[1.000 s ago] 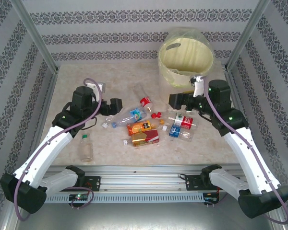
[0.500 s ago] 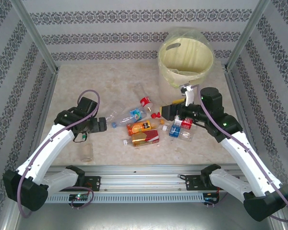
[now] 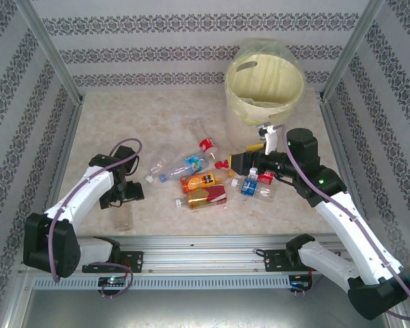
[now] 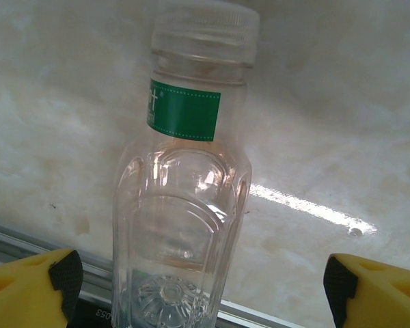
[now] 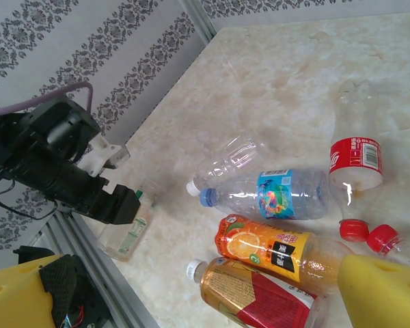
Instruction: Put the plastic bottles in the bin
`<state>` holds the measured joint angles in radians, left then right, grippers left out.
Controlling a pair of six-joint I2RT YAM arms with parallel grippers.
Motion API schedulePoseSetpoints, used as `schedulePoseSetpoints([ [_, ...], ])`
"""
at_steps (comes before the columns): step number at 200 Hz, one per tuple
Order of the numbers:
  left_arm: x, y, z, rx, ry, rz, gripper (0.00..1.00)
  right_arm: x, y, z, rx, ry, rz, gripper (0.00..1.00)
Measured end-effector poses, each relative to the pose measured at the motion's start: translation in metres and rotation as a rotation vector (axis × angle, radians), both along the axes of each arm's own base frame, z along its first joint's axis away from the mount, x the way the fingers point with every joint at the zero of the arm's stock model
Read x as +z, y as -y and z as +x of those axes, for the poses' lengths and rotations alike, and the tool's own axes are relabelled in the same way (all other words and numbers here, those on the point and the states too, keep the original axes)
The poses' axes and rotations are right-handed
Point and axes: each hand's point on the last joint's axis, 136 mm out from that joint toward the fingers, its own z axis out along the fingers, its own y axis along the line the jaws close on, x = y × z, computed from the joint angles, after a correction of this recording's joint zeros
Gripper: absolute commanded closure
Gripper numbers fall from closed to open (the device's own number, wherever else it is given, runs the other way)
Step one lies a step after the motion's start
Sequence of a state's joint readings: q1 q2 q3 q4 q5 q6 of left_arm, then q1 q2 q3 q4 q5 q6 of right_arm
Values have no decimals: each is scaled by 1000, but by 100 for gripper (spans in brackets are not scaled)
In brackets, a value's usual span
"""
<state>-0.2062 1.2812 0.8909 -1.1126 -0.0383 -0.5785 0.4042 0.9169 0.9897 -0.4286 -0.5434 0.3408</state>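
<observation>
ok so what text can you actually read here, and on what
"053": on the black part beside the metal rail behind the green-label bottle, faint.
Green-label bottle: white marks on the label, cut off, unreadable.
Red-label bottle, blue-label bottle, orange-label bottle: print too small to read.

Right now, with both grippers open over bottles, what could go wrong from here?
1. The left gripper straddles the green-label bottle from above, over its upper body, right beside the rail. Closing there may squirt the slick bottle out or catch a finger on the rail.
2. The right gripper hangs open over the orange-label bottle and red-label bottle, which lie side by side. It may pinch both or knock the blue-label bottle next to them.
</observation>
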Motion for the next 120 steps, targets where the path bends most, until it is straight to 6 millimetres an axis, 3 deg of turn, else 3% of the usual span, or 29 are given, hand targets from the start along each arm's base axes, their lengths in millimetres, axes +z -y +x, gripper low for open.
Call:
schedulePoseSetpoints([
  [87,-28,5,-11,4,-180,-10,8,-4,2,-4,0,1,-9,2],
  [120,-35,9,-15,2,-230,-28,14,0,4,-7,1,18,-3,2],
])
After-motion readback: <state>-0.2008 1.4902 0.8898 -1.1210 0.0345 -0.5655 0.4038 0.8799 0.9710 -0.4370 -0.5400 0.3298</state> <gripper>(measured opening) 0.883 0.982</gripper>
